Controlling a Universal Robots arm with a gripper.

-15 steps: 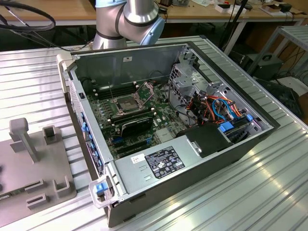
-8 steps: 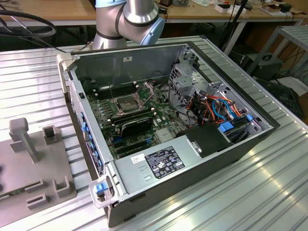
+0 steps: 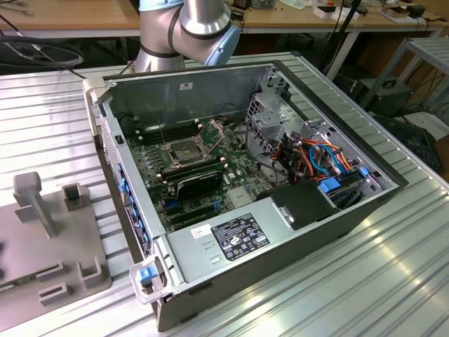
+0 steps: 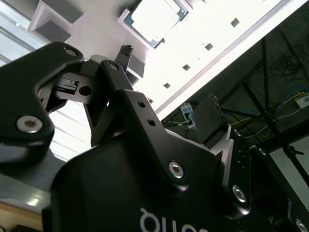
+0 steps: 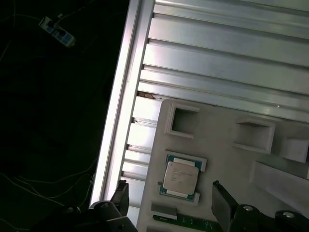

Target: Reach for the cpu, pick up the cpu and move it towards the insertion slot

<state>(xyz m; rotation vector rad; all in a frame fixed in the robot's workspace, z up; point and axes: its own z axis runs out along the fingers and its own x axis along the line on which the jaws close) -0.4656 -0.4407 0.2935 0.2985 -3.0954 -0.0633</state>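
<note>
**Gripper [image 5: 169, 184] spread wide over cpu [image 5: 180, 176] on parts tray [image 5: 222, 154]**

Black two-finger gripper hangs over the pale grey parts tray, its jaws wide apart and holding nothing. In the first wrist view the two dark fingers [image 5: 222, 203] stand one to each side of the cpu. Both are clear of it, and the gap between them is wider than the chip. The cpu, a pale silvery square on a green-edged base, lies flat in a shallow seat of the tray. It is near two square recesses [image 5: 181, 121] and close to the tray's edge on the ribbed aluminium table [image 5: 217, 58]. A strip of green circuit board [image 5: 186, 223] lies just beside the chip's seat. In the second wrist view the cpu [image 4: 154, 19] shows beyond one fingertip [image 4: 126, 52], untouched.

In the exterior view an open computer case [image 3: 280, 232] lies on its side on the table, to the exterior view's right of the grey tray [image 3: 70, 239]. On its motherboard [image 3: 235, 172] sits the insertion slot [image 3: 184, 149], a square silver frame with a dark centre. The slot is just beside the long memory slots [image 3: 158, 133] and a black expansion card [image 3: 200, 181], and well apart from the tray. The robot arm's silver and blue joint [image 3: 193, 28] rises behind the case.
</note>
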